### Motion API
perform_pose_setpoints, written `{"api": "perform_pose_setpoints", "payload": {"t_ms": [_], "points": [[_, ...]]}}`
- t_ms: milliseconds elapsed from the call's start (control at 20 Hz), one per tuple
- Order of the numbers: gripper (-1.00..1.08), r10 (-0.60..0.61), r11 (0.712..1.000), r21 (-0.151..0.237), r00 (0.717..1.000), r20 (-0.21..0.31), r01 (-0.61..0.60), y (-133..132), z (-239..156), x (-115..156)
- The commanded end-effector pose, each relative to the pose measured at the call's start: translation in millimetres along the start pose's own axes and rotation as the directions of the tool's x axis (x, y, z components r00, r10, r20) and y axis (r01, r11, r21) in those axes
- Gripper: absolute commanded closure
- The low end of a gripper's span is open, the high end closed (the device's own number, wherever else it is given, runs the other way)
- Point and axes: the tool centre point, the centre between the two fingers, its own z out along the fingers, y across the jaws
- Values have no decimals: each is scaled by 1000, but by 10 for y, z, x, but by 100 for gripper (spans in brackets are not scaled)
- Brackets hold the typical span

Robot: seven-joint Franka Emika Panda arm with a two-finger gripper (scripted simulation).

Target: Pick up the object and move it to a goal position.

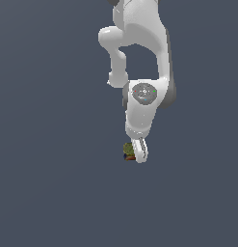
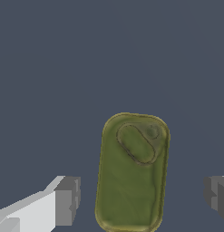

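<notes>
- A white robot arm reaches down over a plain dark grey-blue floor (image 1: 53, 193). The gripper (image 1: 139, 153) hangs low, close to the floor.
- The object (image 2: 131, 172), a small squat block with a mottled olive-green top, sits on the floor. In the exterior view it peeks out just beside the gripper, on that view's left, showing orange-red and dark blue patches low on its side.
- In the wrist view, the object lies between the two grey fingertips (image 2: 67, 199), with a clear gap on each side. It sits nearer one fingertip than the other.
- The gripper is spread wide and holds nothing. No finger touches the object.
- The step in hand looks like lining up for the grasp. To do it well, the gripper should centre over the object, come straight down, then close evenly across its narrow width.
</notes>
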Motion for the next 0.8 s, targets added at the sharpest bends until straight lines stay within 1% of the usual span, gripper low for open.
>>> {"api": "perform_pose_setpoints", "payload": {"t_ms": [0, 300, 550, 750], "points": [[-92, 37, 999, 1, 999, -2, -37, -10, 11, -8], [-92, 84, 996, 3, 996, -4, -84, -23, 26, -19], [-92, 85, 996, 3, 996, -4, -85, -23, 32, -21], [-92, 86, 996, 3, 996, -4, -86, -21, 130, -22]]}}
